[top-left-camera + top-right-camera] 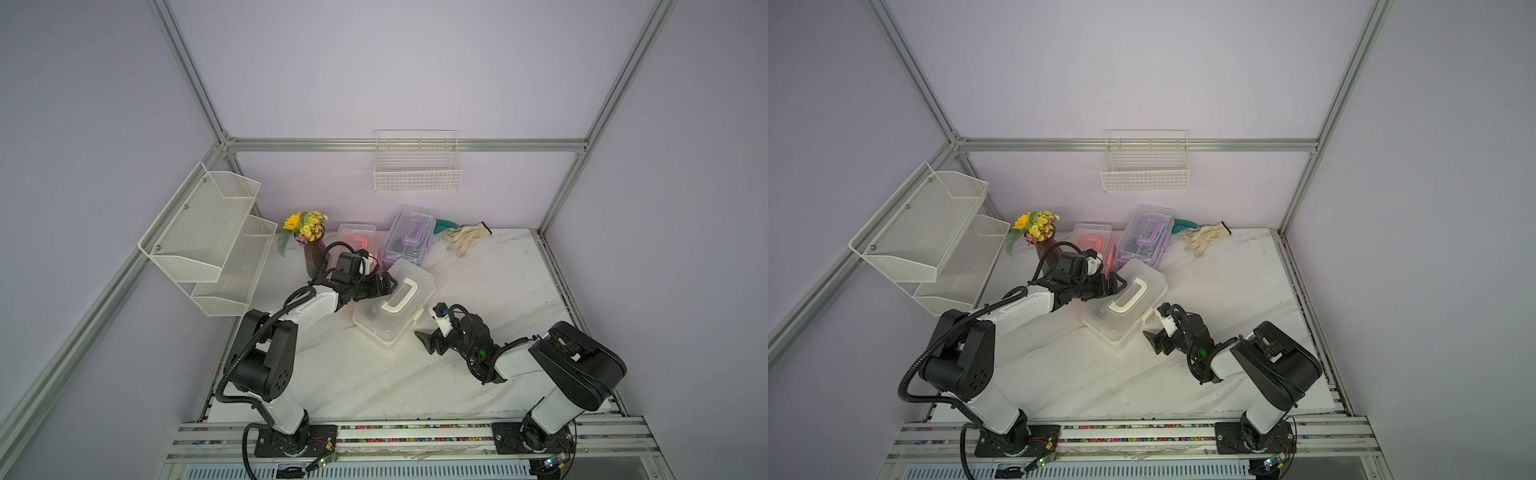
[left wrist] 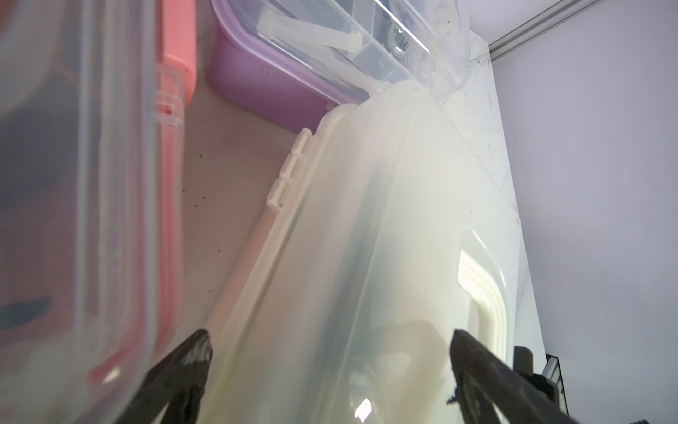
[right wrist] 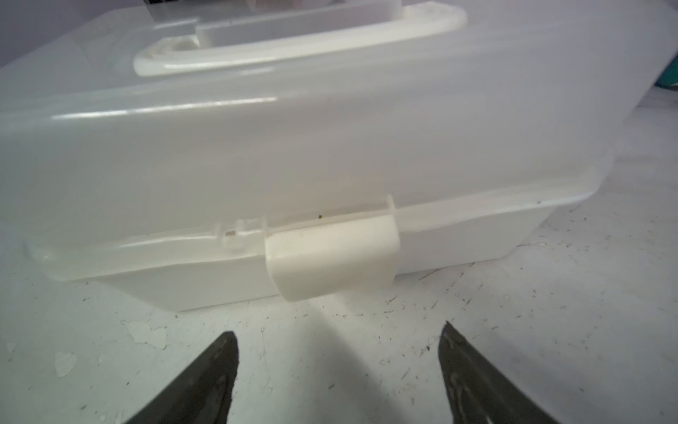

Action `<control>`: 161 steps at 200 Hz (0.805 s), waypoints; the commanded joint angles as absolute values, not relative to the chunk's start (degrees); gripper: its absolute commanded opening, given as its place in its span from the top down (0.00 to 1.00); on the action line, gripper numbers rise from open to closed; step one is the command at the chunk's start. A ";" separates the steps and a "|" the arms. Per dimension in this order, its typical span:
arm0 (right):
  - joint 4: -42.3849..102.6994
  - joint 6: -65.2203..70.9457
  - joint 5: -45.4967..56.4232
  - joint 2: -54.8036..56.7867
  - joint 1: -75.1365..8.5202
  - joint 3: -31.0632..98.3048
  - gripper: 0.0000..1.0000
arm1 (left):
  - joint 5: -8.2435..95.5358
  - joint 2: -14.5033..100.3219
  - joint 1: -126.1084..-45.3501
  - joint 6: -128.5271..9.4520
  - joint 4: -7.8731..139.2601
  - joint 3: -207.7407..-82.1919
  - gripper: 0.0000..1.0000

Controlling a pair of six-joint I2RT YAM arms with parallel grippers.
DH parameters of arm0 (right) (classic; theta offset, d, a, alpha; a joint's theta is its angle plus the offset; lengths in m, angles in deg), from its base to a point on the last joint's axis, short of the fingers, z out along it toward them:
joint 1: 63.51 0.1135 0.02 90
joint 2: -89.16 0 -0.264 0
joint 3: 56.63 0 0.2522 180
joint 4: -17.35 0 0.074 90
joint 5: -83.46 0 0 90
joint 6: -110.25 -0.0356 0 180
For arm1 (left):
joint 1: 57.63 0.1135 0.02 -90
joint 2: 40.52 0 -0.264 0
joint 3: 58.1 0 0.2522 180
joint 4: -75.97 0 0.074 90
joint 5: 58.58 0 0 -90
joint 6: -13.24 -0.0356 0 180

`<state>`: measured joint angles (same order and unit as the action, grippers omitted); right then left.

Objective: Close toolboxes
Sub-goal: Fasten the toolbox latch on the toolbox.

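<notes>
At centre frame in both top views, my left gripper (image 1: pixel 385 286) spreads wide and empty over the lid-down white toolbox (image 1: pixel 395 316), my right gripper (image 1: pixel 424 343) gapes empty before its front latch (image 3: pixel 332 257), and the pink toolbox (image 1: pixel 357 236) and purple toolbox (image 1: pixel 409 237) sit just behind, toward the upper middle.

The left arm (image 1: pixel 320 303) and right arm (image 1: pixel 515 361) share white link shells and black joint housings. Behind the left claw (image 1: pixel 388 284) sits a boxy black camera block (image 1: pixel 347 264). A ribbed black hose (image 1: pixel 232 365) runs farther back to the black base plate (image 1: pixel 274 442). Just behind the right claw (image 1: pixel 424 341) a green light (image 1: pixel 483 353) glows. The fingers (image 3: pixel 198 385) are dark and taper to points.
</notes>
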<state>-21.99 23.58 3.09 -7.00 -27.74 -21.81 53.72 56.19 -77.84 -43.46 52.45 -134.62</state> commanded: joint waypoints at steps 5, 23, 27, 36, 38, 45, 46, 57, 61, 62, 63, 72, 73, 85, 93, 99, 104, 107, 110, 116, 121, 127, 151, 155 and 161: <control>-31.52 26.48 2.50 -10.33 -27.63 -20.06 0.14 | 58.32 56.49 -78.64 -43.97 50.33 -134.62 0.00; -32.43 26.87 2.25 -11.75 -27.60 -18.85 0.14 | 58.31 56.34 -78.64 -44.05 50.26 -134.37 0.00; -32.51 26.84 2.25 -12.10 -27.65 -18.57 0.14 | 58.31 56.34 -78.60 -44.01 50.34 -134.31 0.00; -33.01 26.84 2.66 -12.80 -27.65 -18.24 0.14 | 58.42 56.31 -78.64 -44.10 50.28 -134.34 0.00; -33.19 26.80 2.73 -12.95 -27.65 -18.19 0.14 | 58.40 56.26 -78.64 -44.07 50.29 -134.28 0.00; -34.02 26.70 3.02 -13.42 -27.64 -18.07 0.15 | 58.48 56.27 -78.64 -44.07 50.33 -134.26 0.00; -34.15 26.68 3.03 -13.50 -27.65 -18.08 0.15 | 58.48 56.30 -78.64 -44.07 50.34 -134.22 0.00; -35.29 26.38 3.06 -14.14 -27.63 -17.82 0.15 | 58.51 56.33 -78.64 -44.07 50.32 -134.19 0.00; -35.56 26.31 2.98 -14.28 -27.65 -17.64 0.16 | 58.51 56.41 -78.64 -44.18 50.27 -134.13 0.00; -35.54 26.27 2.97 -14.33 -27.65 -17.64 0.16 | 58.50 56.42 -78.64 -44.16 50.26 -134.11 0.00; -35.52 26.25 2.96 -14.40 -27.65 -17.56 0.16 | 58.49 56.42 -78.64 -44.16 50.26 -134.14 0.00; -35.55 26.14 2.96 -14.80 -27.62 -17.17 0.16 | 58.55 56.47 -78.64 -44.12 50.28 -134.13 0.00; -35.58 26.14 2.96 -14.85 -27.59 -17.14 0.16 | 58.56 56.49 -78.64 -44.09 50.27 -134.15 0.00; -35.56 26.26 2.91 -15.33 -27.65 -16.86 0.17 | 58.66 56.60 -78.64 -44.08 50.28 -134.09 0.00; -35.53 26.46 2.74 -15.51 -27.65 -16.80 0.18 | 58.66 56.54 -78.64 -44.04 50.31 -133.97 0.00; -35.60 26.73 2.57 -15.61 -27.65 -16.79 0.20 | 58.59 56.51 -78.59 -44.02 50.28 -133.86 0.00; -35.53 27.00 2.40 -15.63 -27.65 -16.77 0.21 | 58.58 56.51 -78.63 -44.04 50.26 -133.84 0.00; -35.59 27.07 2.30 -15.63 -27.65 -16.83 0.22 | 58.58 56.49 -78.64 -44.06 50.26 -133.76 0.00; -35.60 27.16 2.26 -15.67 -27.65 -16.77 0.23 | 58.54 56.44 -78.64 -44.09 50.30 -133.76 0.00; -35.60 27.41 2.19 -15.57 -27.65 -16.81 0.25 | 58.49 56.40 -78.63 -44.09 50.34 -133.69 0.00; -35.47 27.52 2.09 -15.51 -27.65 -16.77 0.26 | 58.49 56.42 -78.63 -44.09 50.33 -133.71 0.00; -35.35 27.69 2.00 -15.37 -27.65 -16.77 0.28 | 58.49 56.42 -78.64 -44.02 50.35 -133.65 0.00; -34.07 28.20 2.14 -14.71 -27.63 -16.62 0.36 | 58.40 56.42 -78.64 -44.00 50.26 -133.65 0.00; -33.68 28.29 2.25 -14.46 -27.65 -16.67 0.36 | 58.42 56.39 -78.62 -44.06 50.29 -133.69 0.00; -32.90 28.33 2.39 -14.05 -27.60 -16.68 0.37 | 58.40 56.40 -78.64 -44.00 50.26 -133.74 0.00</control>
<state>-32.13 26.66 2.33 -15.05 -27.70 -17.61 53.77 56.19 -77.84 -43.50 52.41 -134.62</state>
